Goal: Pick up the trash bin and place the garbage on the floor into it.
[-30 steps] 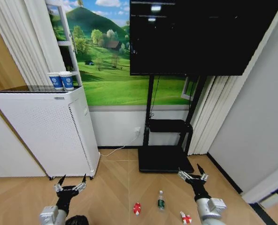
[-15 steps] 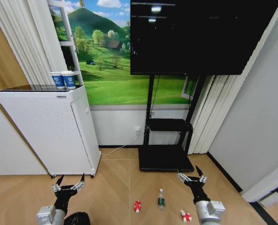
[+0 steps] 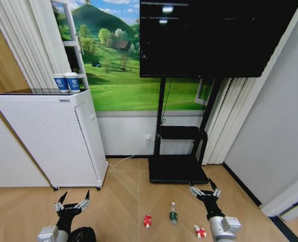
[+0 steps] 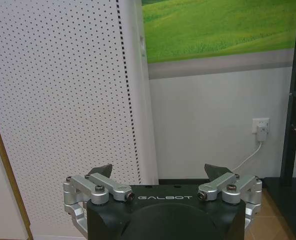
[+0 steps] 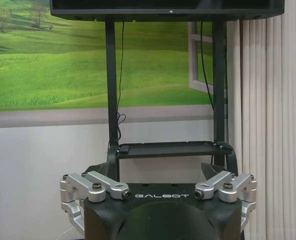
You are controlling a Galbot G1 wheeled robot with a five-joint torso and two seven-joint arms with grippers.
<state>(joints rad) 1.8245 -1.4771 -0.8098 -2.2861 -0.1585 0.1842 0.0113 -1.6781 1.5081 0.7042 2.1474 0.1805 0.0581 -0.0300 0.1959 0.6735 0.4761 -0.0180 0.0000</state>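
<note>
Trash bin [image 3: 82,235] seen just below-right of left pincer [image 3: 71,206], nearer arm; fingers spread, nothing held. Right pincer [image 3: 205,191] likewise released, garbage [image 3: 173,214] just left.

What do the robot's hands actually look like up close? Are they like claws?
Rather claw-like, yes. The left gripper and the right gripper look the same: a rounded matte black body printed with GALBOT in pale letters, silver metal link bars held by dark screws on each side, and two black pointed fingers. From the head camera, each sits on a black wrist with a silver-grey arm segment behind. No loose cables show.
</note>
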